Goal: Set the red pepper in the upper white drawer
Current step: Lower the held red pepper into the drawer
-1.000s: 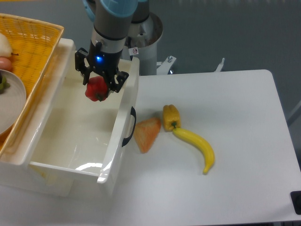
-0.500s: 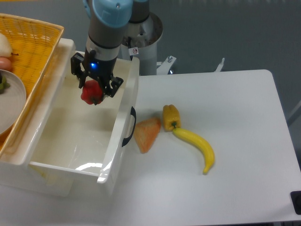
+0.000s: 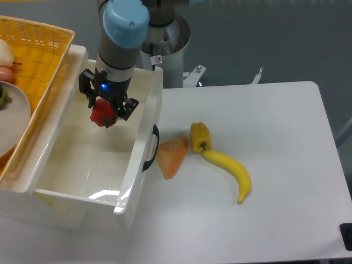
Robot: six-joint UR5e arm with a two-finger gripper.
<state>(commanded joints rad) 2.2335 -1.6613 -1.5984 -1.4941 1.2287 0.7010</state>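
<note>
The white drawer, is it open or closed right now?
Open. The upper white drawer is pulled out, its pale inside showing, and the gripper holds the red pepper over it.

The upper white drawer (image 3: 144, 118) stands pulled open at the left of the desk (image 3: 286, 181), its handle (image 3: 152, 147) facing right. Above the drawer's far part hangs the gripper (image 3: 104, 114), closed around the red pepper (image 3: 103, 113), which is over the drawer's inside. A woven basket (image 3: 38, 52) sits at the far left, touching the drawer's left wall, with a plate (image 3: 14, 118) in it. Right of the handle, on the desk, lies a wedge-shaped piece (image 3: 172, 155); just right of it a small pepper (image 3: 200, 135), touching a banana (image 3: 231, 172) that runs nearer and rightward.
</note>
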